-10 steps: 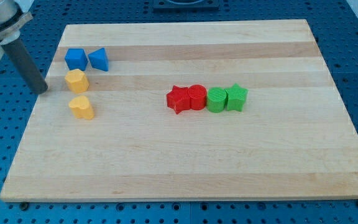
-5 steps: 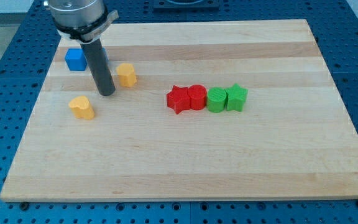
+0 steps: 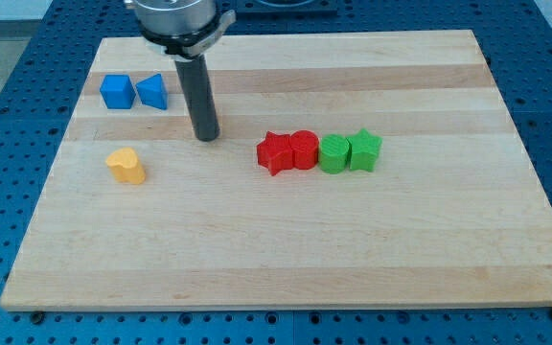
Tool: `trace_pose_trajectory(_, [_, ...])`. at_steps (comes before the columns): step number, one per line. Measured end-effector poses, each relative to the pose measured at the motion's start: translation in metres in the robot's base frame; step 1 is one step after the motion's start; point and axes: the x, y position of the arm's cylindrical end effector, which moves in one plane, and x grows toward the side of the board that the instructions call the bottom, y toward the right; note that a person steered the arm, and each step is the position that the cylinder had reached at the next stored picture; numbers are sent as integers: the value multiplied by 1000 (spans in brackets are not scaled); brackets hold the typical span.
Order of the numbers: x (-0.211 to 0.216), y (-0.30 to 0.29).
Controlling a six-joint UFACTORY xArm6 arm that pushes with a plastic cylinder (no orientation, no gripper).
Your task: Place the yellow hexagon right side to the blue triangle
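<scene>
Standing right of the blue triangle block (image 3: pixel 151 92), my tip (image 3: pixel 206 138) is touching no visible block and holding nothing. The yellow hexagon isn't showing. Sitting on the wooden board (image 3: pixel 286 268): two blue, counting the blue square block (image 3: pixel 115 91), one yellow rounded block (image 3: pixel 126 165) near the left edge, and the red star (image 3: pixel 275 153), red cylinder (image 3: pixel 303 149), green cylinder (image 3: pixel 333 153) and green star (image 3: pixel 364 149) in a touching row. Open board is lying nearer.

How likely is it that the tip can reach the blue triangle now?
Probably yes. My tip stands to the view's right of the blue triangle and lower, with only bare board between them.
</scene>
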Motion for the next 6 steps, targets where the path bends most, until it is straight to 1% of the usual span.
trace_pose_trajectory(3, [-23,-1])
trace_pose_trajectory(4, [-10,-3])
trace_pose_trajectory(5, [-13,-24])
trace_pose_trajectory(6, [-37,-29])
